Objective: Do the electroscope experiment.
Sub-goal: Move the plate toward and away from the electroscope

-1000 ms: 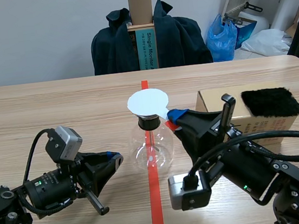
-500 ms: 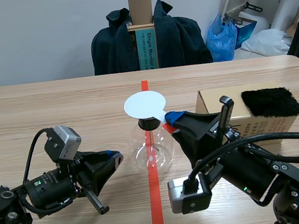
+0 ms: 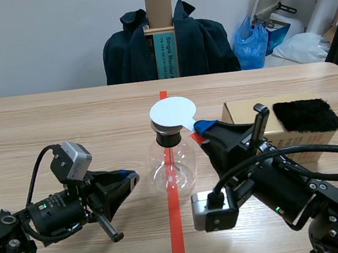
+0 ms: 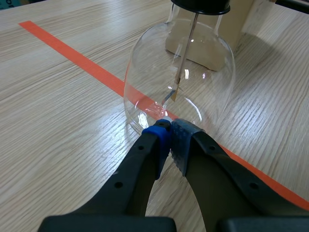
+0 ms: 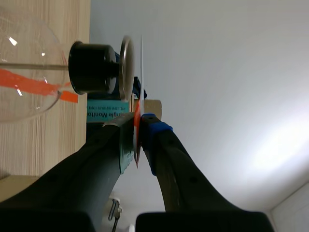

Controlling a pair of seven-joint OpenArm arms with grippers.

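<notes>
The electroscope is a clear glass flask (image 3: 171, 166) with a black stopper (image 3: 169, 139), standing on the red tape line. Just over its metal top plate (image 5: 128, 63) hangs a white disc (image 3: 172, 112), seen edge-on in the right wrist view. My right gripper (image 3: 199, 129) is shut on the disc's orange handle (image 5: 137, 121). My left gripper (image 3: 128, 179) is low over the table, shut on nothing, with its fingertips just left of the flask. Inside the flask (image 4: 178, 82) a rod carries small foil leaves (image 4: 175, 92).
A cardboard box (image 3: 281, 137) with a black furry pad (image 3: 306, 116) on top stands right of the flask, behind my right arm. A chair draped with a dark jacket (image 3: 168, 40) stands beyond the table's far edge.
My right gripper has shifted the white disc a little to the right and upward; the metal top plate now shows beneath it. The left arm has not moved.
</notes>
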